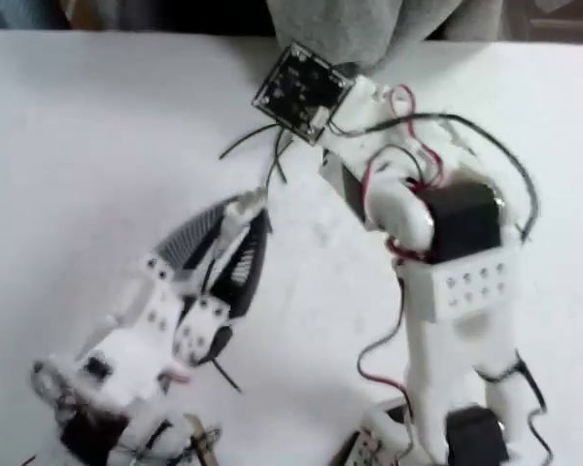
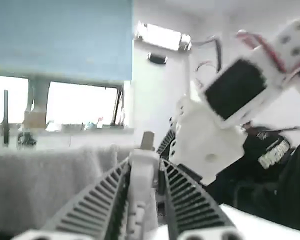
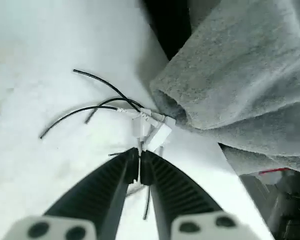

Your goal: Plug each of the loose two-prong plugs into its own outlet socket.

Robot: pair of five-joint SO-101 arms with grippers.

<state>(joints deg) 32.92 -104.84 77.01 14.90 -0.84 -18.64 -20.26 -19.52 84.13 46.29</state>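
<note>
Plug (image 2: 142,167) clamped between left fingers (image 2: 190,200); right fingers (image 3: 167,185) near-closed | loose plugs (image 3: 152,129) seemingly just beyond tips

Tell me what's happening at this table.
The left gripper is clamped on a white plug, its prong sticking out past the fingertips. The right gripper, jaws almost together, points down at a clump of white connectors with black wires on the table, beside a grey cloth.

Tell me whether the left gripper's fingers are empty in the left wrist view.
No, a white plug is clamped between the fingers, its prong poking out past their tips.
</note>
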